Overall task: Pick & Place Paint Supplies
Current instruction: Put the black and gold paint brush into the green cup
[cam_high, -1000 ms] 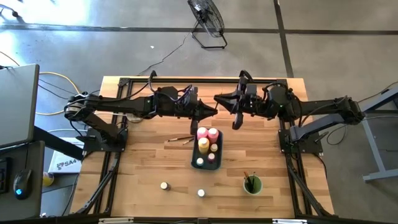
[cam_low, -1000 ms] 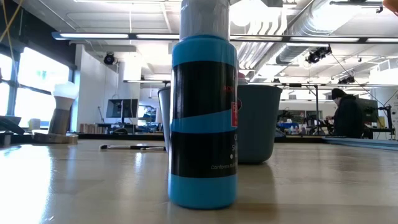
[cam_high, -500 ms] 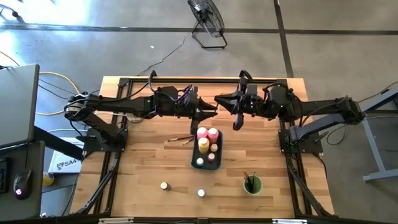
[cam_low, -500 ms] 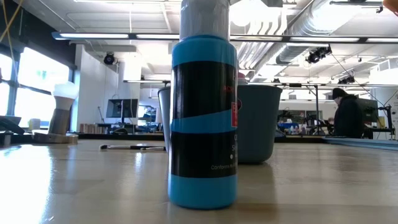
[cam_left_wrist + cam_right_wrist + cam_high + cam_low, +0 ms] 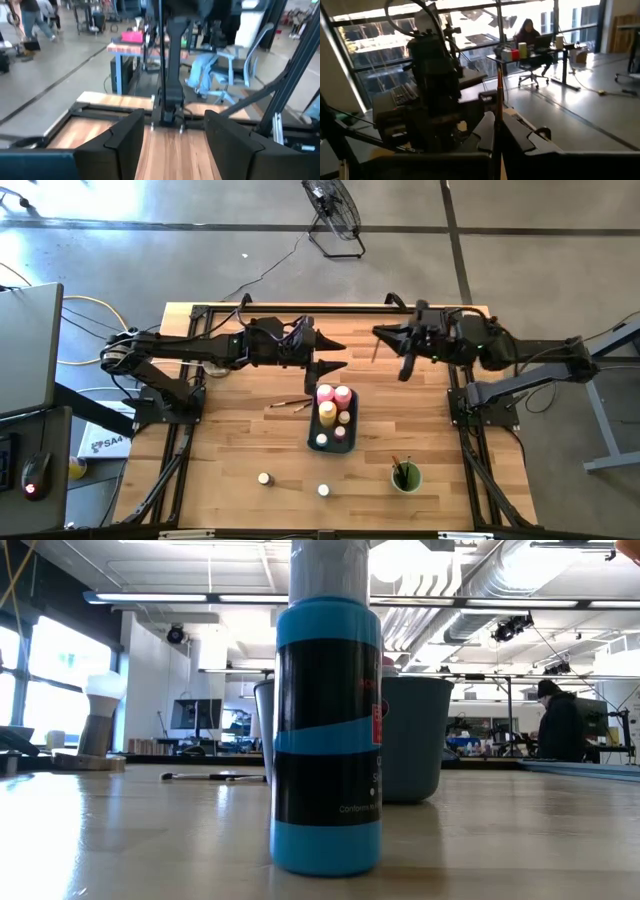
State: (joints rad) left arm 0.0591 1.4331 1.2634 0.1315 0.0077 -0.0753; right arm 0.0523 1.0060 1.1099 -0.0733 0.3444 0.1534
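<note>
I read the left gripper (image 5: pixel 333 352) as partly open and empty, fingers (image 5: pixel 125 142) apart over bare wood at the far middle of the table (image 5: pixel 230 450). The right gripper (image 5: pixel 384 333) is clamped shut on a paintbrush (image 5: pixel 498 105), which stands up between its closed fingers (image 5: pixel 520 135); this arm is above the table's far right.

Just nearer than the left gripper, the blue-grey tray (image 5: pixel 312 435) holds pink bottles (image 5: pixel 334 394), a yellow bottle (image 5: pixel 327 412) and small jars (image 5: pixel 322 440). Two more brushes (image 5: pixel 290 403) lie beside the tray. Two jars (image 5: pixel 264 478) stand apart near the front edge. The green cup (image 5: pixel 406 477) holds brushes.
</note>
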